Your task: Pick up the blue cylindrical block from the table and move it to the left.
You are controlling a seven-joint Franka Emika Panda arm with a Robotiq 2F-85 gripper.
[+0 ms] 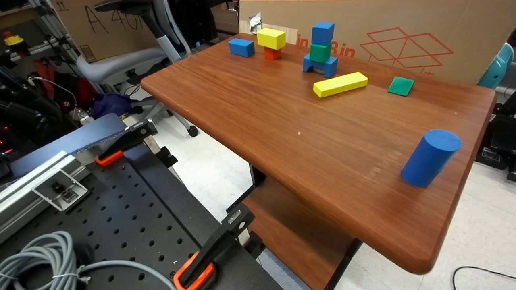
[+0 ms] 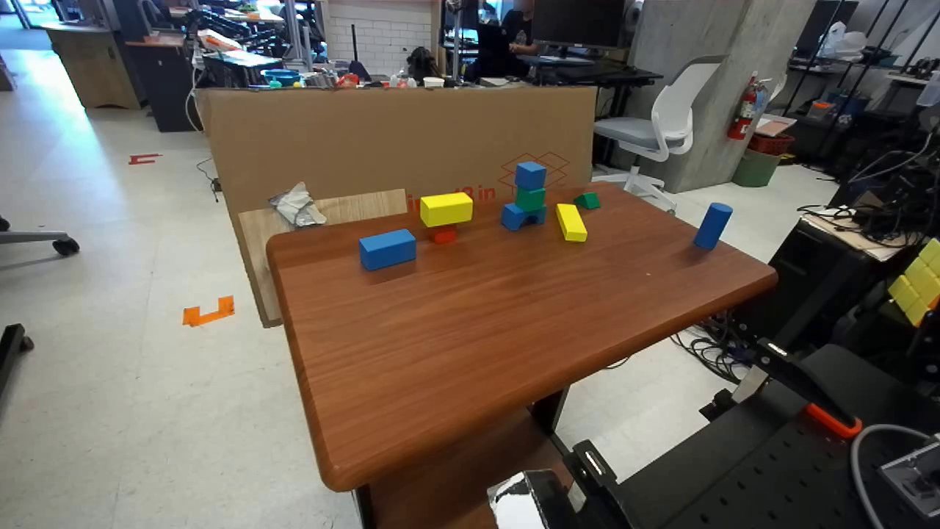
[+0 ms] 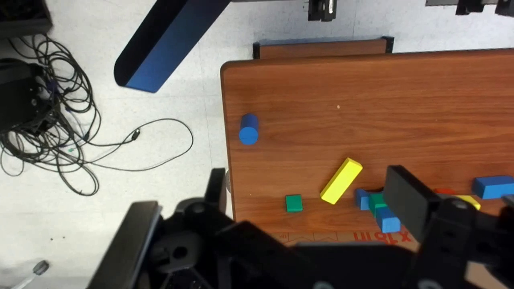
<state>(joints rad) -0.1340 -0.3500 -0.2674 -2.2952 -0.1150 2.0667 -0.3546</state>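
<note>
The blue cylindrical block (image 1: 430, 158) stands upright near a corner end of the reddish-brown table (image 1: 282, 121). In an exterior view the block (image 2: 712, 225) is at the far right of the table (image 2: 470, 330). In the wrist view the block (image 3: 249, 129) is near the left edge of the table (image 3: 381, 100). My gripper (image 3: 308, 186) is open and empty, with its fingers wide apart, high above the table. The block lies outside the jaws, above and left of the space between them in that picture. The gripper does not show in either exterior view.
A yellow long block (image 1: 340, 84) and a green wedge (image 1: 401, 86) lie on the table. A stack with a blue cube (image 1: 322, 33) on top, a yellow block (image 1: 271, 38) on a red one, and a blue block (image 1: 242, 47) stand along the back. Cardboard (image 2: 382, 139) stands behind.
</note>
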